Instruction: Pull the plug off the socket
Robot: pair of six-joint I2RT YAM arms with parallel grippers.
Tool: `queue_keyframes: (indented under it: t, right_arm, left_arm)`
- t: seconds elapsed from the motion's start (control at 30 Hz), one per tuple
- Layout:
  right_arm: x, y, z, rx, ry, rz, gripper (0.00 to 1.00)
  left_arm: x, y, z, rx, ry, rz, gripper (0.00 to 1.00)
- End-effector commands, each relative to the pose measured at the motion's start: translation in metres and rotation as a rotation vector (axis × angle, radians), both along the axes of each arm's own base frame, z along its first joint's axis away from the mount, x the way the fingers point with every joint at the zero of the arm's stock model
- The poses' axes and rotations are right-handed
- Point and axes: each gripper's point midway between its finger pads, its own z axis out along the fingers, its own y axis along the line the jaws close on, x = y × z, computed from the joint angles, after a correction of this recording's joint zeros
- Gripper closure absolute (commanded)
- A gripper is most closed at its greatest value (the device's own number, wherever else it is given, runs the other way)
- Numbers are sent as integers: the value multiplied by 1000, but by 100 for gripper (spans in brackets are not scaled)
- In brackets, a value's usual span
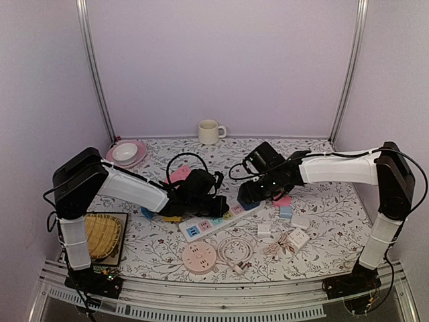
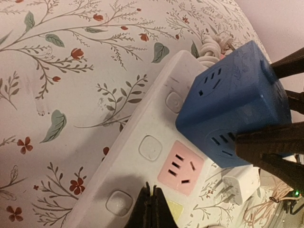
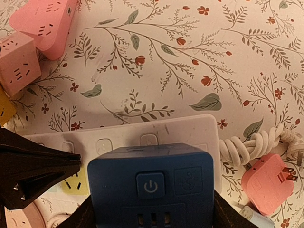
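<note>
Blue cube plug (image 1: pixel 249 200) sits on the end of the white power strip (image 1: pixel 214 225), at the end where the bundled white cord (image 3: pixel 251 145) comes out, mid-table on the floral cloth (image 1: pixel 322 251). Can't tell from any view whether its pins are fully seated. Right gripper (image 1: pixel 258 194) is about half open and clamped on the cube: in the right wrist view one of its fingers (image 3: pixel 88 216) sits on each side wall, with the power button face toward the camera. Left gripper (image 2: pixel 151 209) is fully closed and holds nothing; its tips are pressed together and point down at the strip top, just beside the pink outlet (image 2: pixel 180 168), next to the cube. Whether the tips actually touch the strip is unclear. Nearby: a loose pink adapter (image 3: pixel 266 183) beside the cord, a pink cube and a flat pink socket block above the strip in the right wrist view, a round pink socket (image 1: pixel 199 258) and a coiled white cable (image 1: pixel 234 249) near the front edge, and a cream mug (image 1: pixel 211 131) at the back wall.
</note>
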Motion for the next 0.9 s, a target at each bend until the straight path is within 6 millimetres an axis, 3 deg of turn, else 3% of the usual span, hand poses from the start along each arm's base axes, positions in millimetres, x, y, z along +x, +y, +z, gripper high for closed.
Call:
queue_keyframes:
  t: [0.0,0.33,0.53,0.77,0.87]
  right_arm:
    - [23,13,80,195,-175,-34,39]
    - [19,15,109,246,-216,1,39]
    - [20,14,114,246,-231,7,38]
    - [34,-12,104,310,-168,-64,37]
    - [38,-32,91,373,-121,-110,37]
  left_arm:
    - [-38,48,-79,266,173,-5,100]
    - [-37,45,-78,263,168,-11,100]
    - [-36,41,-75,259,162,-19,100]
    - [-33,37,-61,242,130,-28,100]
    - [-29,33,-49,221,109,-30,100]
